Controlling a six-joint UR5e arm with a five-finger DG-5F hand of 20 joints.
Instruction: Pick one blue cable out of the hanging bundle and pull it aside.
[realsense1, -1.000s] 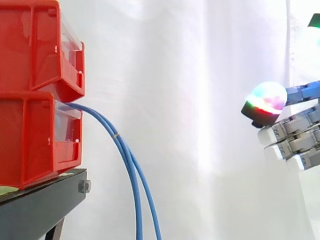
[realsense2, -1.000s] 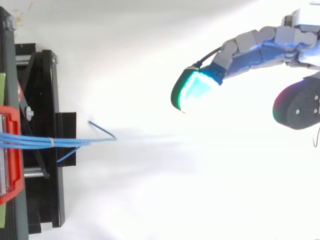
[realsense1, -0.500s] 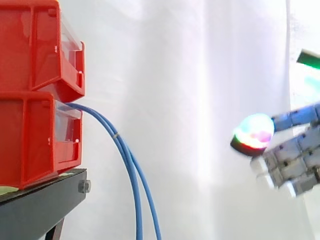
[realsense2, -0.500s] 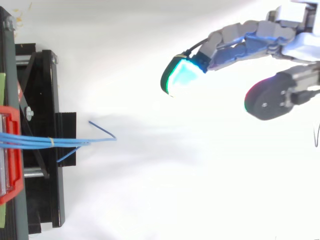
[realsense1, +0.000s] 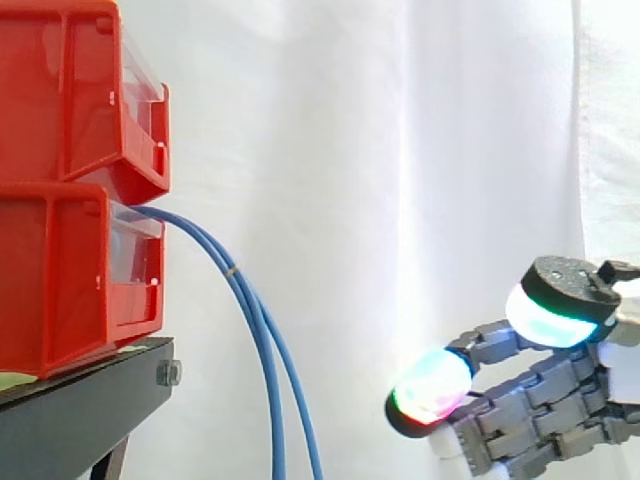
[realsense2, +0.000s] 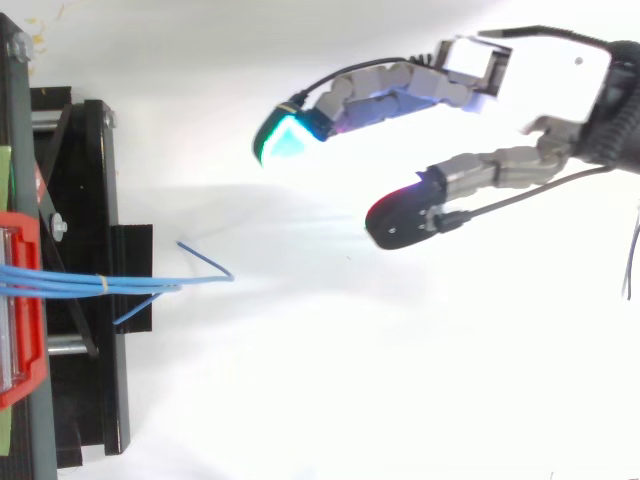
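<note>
White curtain (realsense1: 330, 150) behind red bins (realsense1: 70, 190) on black stand (realsense1: 80, 400); blue cables (realsense1: 262, 340) hanging from lower bin; hand (realsense1: 550, 395) spread, empty, well apart from them.

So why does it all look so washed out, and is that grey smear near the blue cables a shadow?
Top view: strong light bleaches the ground around the hand nearly blank; the grey smear right of the blue cables looks like a soft shadow. Side view: the white curtain is brightly lit, its folds faint grey stripes; the pads glow themselves.

Blue cables (realsense1: 262, 340) hang from lower bin (realsense1: 60, 280), hand (realsense1: 540, 400) well apart.
</note>
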